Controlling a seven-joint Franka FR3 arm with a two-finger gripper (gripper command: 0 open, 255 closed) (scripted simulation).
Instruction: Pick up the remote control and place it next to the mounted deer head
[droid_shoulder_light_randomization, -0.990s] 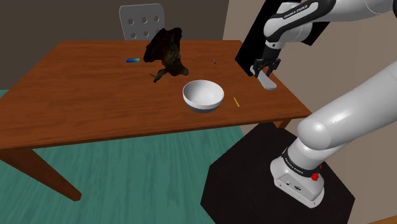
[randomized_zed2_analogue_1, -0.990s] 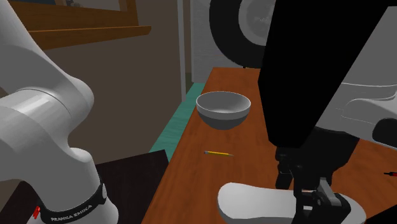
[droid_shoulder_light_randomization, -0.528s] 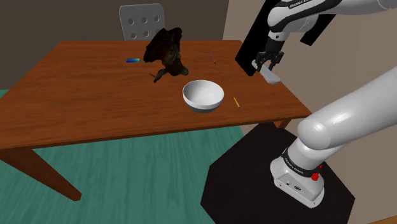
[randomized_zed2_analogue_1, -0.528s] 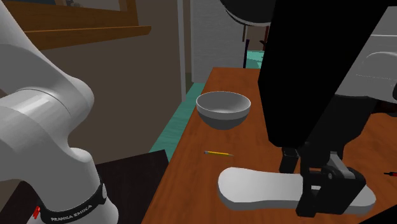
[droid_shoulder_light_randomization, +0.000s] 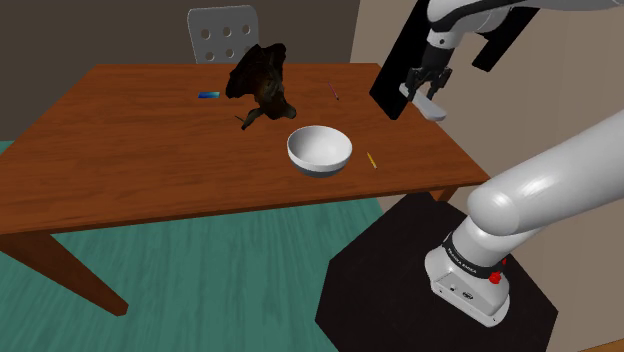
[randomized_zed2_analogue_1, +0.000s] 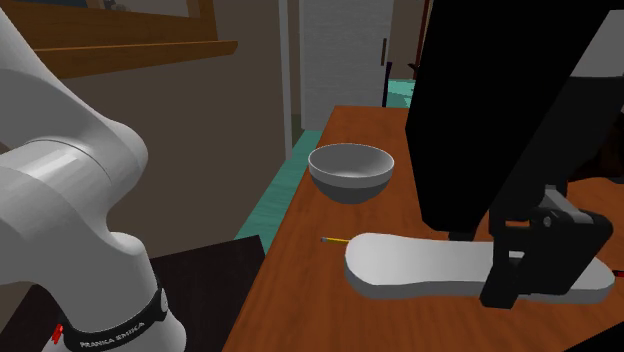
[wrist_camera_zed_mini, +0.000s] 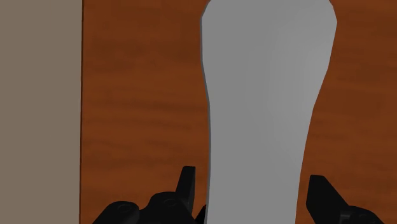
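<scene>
We see the gripper (droid_shoulder_light_randomization: 428, 97) at the far end of the wooden table (droid_shoulder_light_randomization: 140, 150) on the shoulder view's right, clamped on the remote control (droid_shoulder_light_randomization: 432, 108). The remote is drawn plain grey. In the wrist view it runs long and pale away from the hand, one black finger (wrist_camera_zed_mini: 186, 186) pressed to one side and the other at the opposite side. In the second exterior view the remote control (randomized_zed2_analogue_1: 430, 265) lies level in the gripper (randomized_zed2_analogue_1: 535, 270) and appears to hang just above the tabletop (its edge overlaps one end of a yellow pencil (randomized_zed2_analogue_1: 335, 240) lying on the wood). A tall black panel (droid_shoulder_light_randomization: 395, 70) stands just beside the hand.

The deer head (droid_shoulder_light_randomization: 262, 80), a dark brown shape, stands toward the far middle of the table, well apart from the remote. A white bowl (droid_shoulder_light_randomization: 320, 150) sits upright nearer the front edge, with the pencil beside it. A white chair (droid_shoulder_light_randomization: 224, 35) stands behind the table. The arm's black stand (droid_shoulder_light_randomization: 400, 280) sits on the floor at the lower right.
</scene>
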